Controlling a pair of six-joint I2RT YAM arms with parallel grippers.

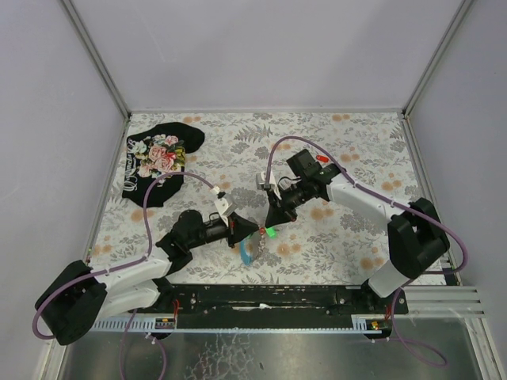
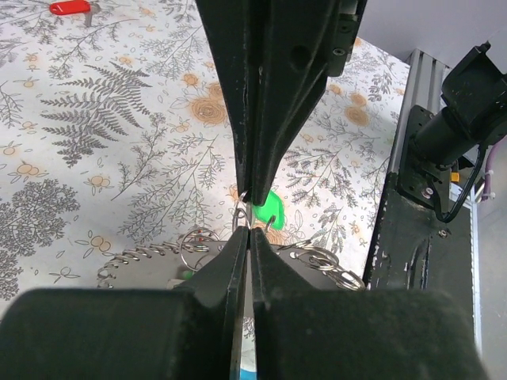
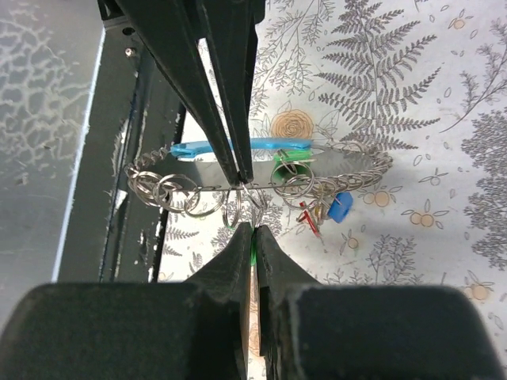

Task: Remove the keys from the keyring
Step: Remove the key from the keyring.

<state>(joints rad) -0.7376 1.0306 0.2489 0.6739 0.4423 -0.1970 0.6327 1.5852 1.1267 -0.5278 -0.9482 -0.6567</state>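
The keyring [image 3: 234,209] is pinched between the two pincers near the front middle of the counter [image 1: 356,134], just ahead of the black rail [image 1: 261,297] that runs along the near edge. Its loose chain of small rings [image 3: 166,190] and a wire coil [image 3: 356,170] spread out to either side. The light-blue fob [image 1: 245,252] trails toward the rail.

The keys [image 1: 265,231] bunch beside the ring. From the right wrist a green head [image 3: 293,158], a blue head [image 3: 341,207] and a red one [image 3: 309,218] show close together. I cannot tell whether the bunch rests on the counter or hangs just above it.

The left pincer [image 1: 250,229] has its fingers pressed together on the thin wire of the keyring. The right pincer [image 1: 270,225] meets it tip to tip from the other side. Its fingers [image 3: 273,253] are clamped nearly together with a sliver of green between them, which looks like a green key.

Room is tight on the near side, where the rail and the arm bases lie close. Beyond the pincers the patterned counter opens wide toward the back wall and the right edge. A black cloth [image 1: 158,162] with flowers lies at the back left corner, well apart from the work. A red-headed key [image 2: 70,7] lies alone on the counter, far from the bunch.
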